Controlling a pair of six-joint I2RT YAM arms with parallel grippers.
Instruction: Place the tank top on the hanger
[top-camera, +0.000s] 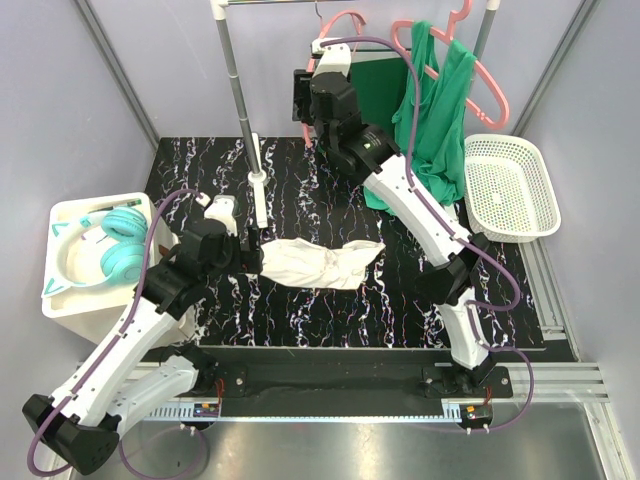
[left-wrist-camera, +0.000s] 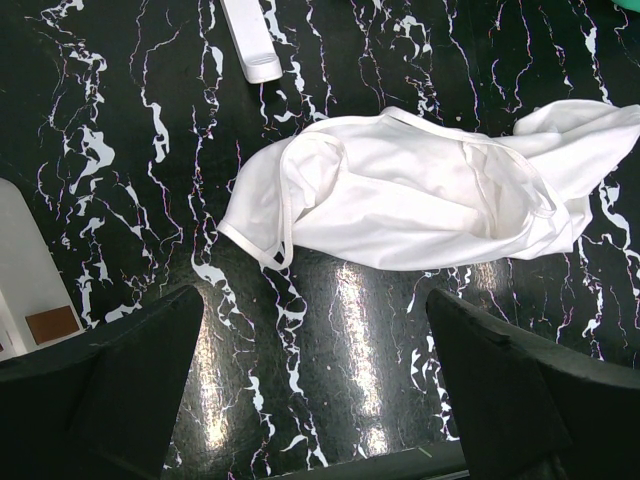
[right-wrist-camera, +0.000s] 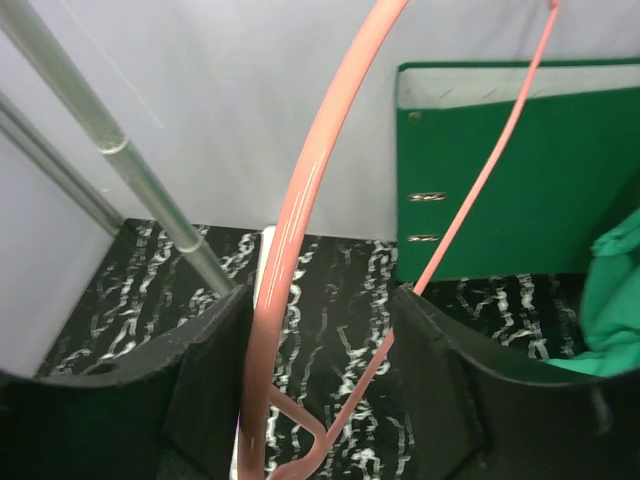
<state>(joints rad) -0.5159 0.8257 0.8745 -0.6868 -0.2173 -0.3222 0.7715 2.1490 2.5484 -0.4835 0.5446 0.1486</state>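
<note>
The white tank top lies crumpled on the black marbled mat; it also shows in the left wrist view. My left gripper is well above the mat at the top's left edge, open and empty, with the cloth just ahead of the fingertips. The thin light-pink hanger hangs at the back from the rack. My right gripper is raised to it and open. The hanger's frame runs between the two fingers, close to the left one.
The rack's grey pole stands on a white foot behind the tank top. A thicker salmon hanger with green cloth hangs back right, before a green binder. A white basket is right; teal headphones lie on a white box at left.
</note>
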